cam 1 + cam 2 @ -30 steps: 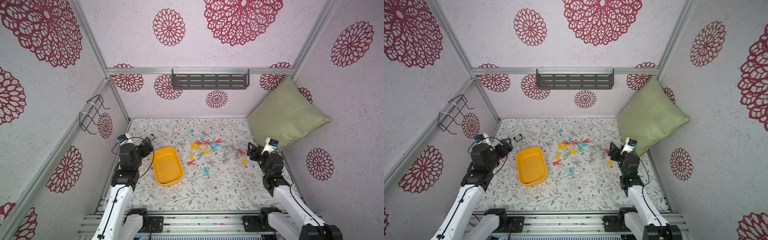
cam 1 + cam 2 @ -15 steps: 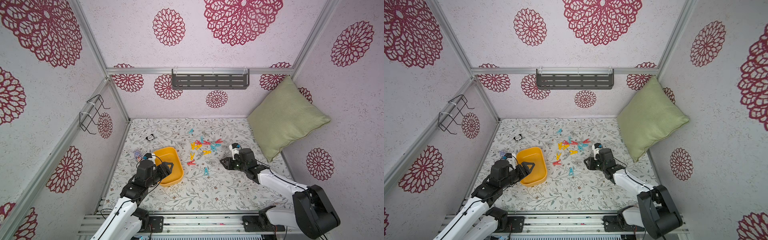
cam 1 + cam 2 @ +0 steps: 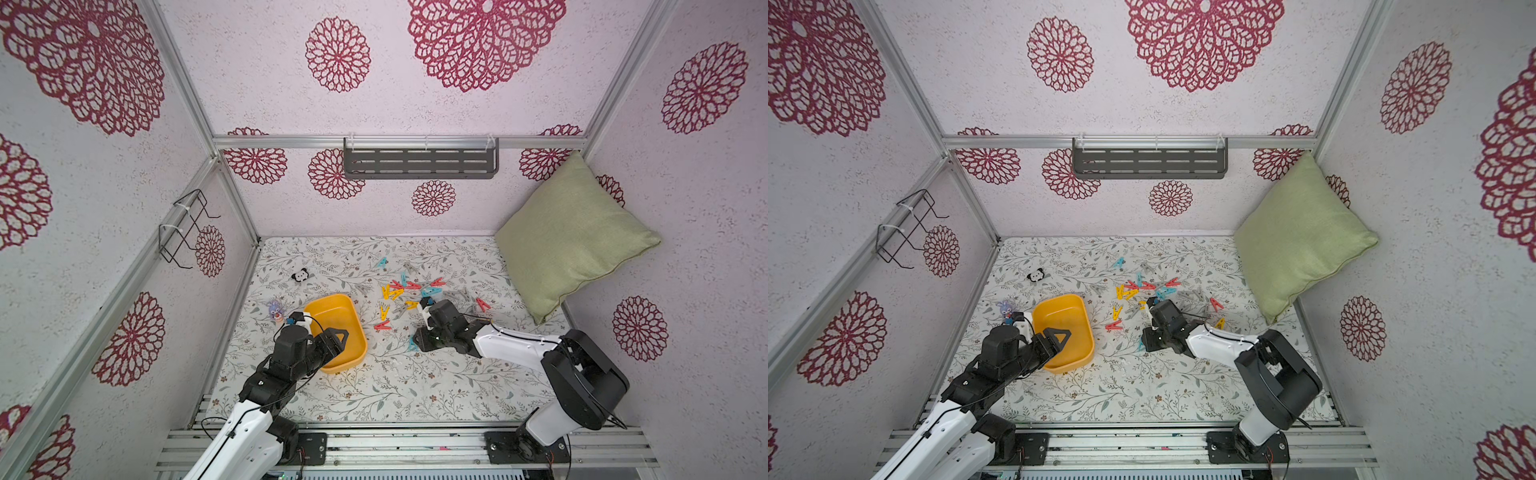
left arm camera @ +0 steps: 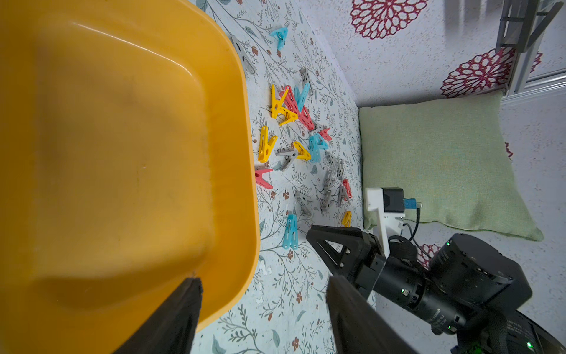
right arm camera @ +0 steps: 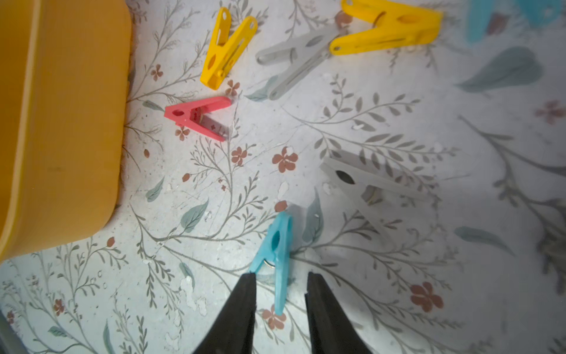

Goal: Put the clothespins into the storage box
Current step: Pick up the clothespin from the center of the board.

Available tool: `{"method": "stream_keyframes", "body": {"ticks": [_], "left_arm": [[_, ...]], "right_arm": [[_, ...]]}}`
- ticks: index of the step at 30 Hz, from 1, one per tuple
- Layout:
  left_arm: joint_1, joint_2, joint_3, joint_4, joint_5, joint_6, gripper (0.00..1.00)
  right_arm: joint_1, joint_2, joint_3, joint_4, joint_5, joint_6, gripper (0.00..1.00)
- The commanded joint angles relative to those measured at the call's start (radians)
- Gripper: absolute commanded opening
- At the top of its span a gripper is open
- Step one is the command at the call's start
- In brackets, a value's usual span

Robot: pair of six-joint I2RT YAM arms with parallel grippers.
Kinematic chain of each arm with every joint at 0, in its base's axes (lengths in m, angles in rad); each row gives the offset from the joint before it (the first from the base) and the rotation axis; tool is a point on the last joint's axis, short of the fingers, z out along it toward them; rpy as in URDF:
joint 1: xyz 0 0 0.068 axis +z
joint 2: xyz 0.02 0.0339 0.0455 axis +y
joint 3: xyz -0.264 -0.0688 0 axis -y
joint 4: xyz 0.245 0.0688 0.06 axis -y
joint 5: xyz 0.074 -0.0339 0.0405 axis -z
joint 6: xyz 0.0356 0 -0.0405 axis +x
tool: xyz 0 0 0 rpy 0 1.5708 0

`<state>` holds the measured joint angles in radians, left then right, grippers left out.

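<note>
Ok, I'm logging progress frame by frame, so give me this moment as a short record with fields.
box: yellow, empty
pins: all loose on the table, none in the box
left gripper: part open, hovering over the box
right gripper: open, low, astride a teal pin lying flat
other: panda toy, purple figure, cushion
progress: nothing stowed yet
</note>
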<state>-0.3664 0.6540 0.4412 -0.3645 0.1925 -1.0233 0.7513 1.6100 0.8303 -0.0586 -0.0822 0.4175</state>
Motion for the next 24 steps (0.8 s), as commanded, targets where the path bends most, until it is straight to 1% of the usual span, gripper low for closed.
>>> {"method": "stream_keyframes", "body": {"ticks": [1,3,6,12,19,24], "left_arm": [[-0.013,-0.02,0.002,-0.023,-0.012,0.001,0.72],[-0.013,-0.03,0.004,-0.033,-0.014,0.002,0.72],[-0.013,-0.051,0.004,-0.05,-0.022,0.001,0.73],[-0.014,-0.083,0.007,-0.074,-0.036,0.0,0.73],[-0.013,-0.076,0.014,-0.074,-0.032,-0.001,0.74],[-0.013,-0.084,0.009,-0.073,-0.029,-0.007,0.74]], "right_arm": [[0.045,0.038,0.071,-0.075,0.117,-0.043,0.33],[0.063,0.062,0.094,-0.097,0.14,-0.051,0.3],[0.081,0.076,0.112,-0.124,0.173,-0.052,0.3],[0.101,0.039,0.105,-0.158,0.236,-0.051,0.3],[0.102,0.028,0.095,-0.185,0.254,-0.061,0.28],[0.103,0.041,0.087,-0.17,0.231,-0.065,0.24]]}}
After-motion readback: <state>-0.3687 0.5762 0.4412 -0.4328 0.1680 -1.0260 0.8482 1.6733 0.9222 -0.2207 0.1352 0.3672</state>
